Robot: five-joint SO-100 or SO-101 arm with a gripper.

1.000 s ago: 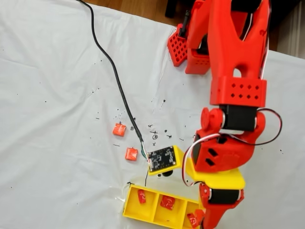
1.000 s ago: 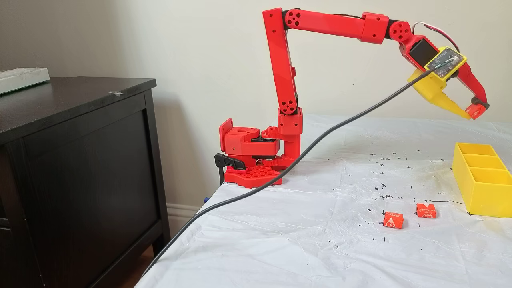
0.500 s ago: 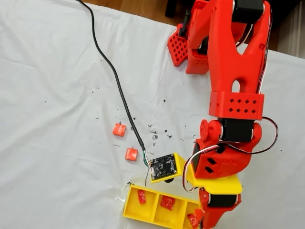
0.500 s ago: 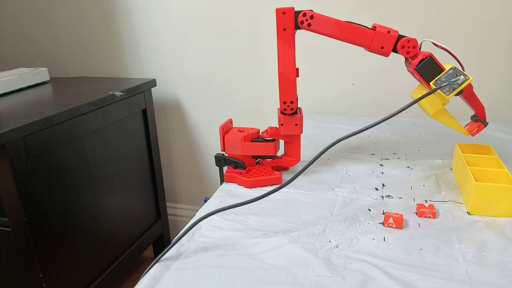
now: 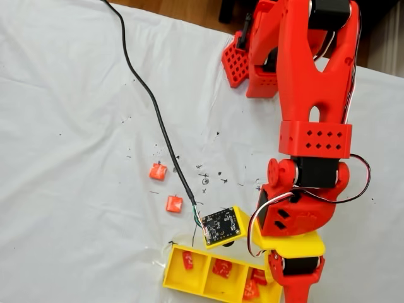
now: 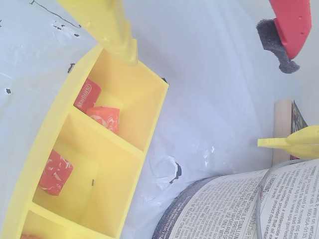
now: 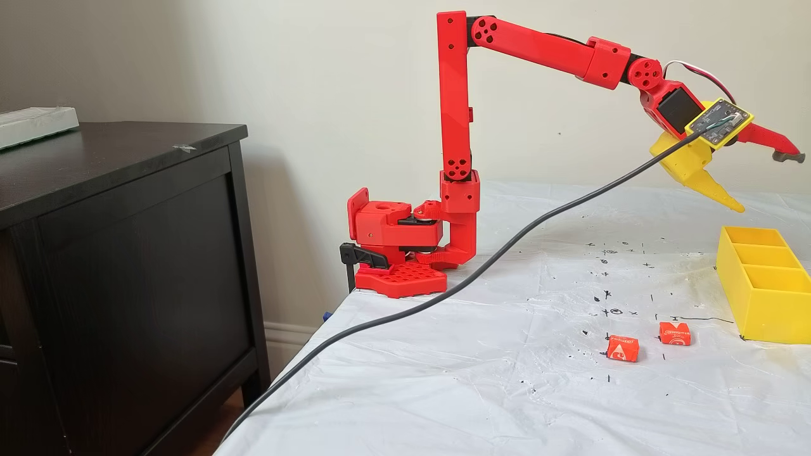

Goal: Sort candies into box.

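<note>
While the jaws (image 7: pixel 763 180) gape empty above the box (image 7: pixel 763 288), two candies sit in its end compartment.
Lifting straight clear avoids clipping the wall.

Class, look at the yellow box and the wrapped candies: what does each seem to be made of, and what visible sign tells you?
The box: apparently hard plastic, matte bright yellow; its thin straight walls and dividers hold a crisp shape, perhaps printed. The candies: glossy printed wrappers, probably foil or plastic film; white lettering and creased ends show, while the filling is hidden.
</note>
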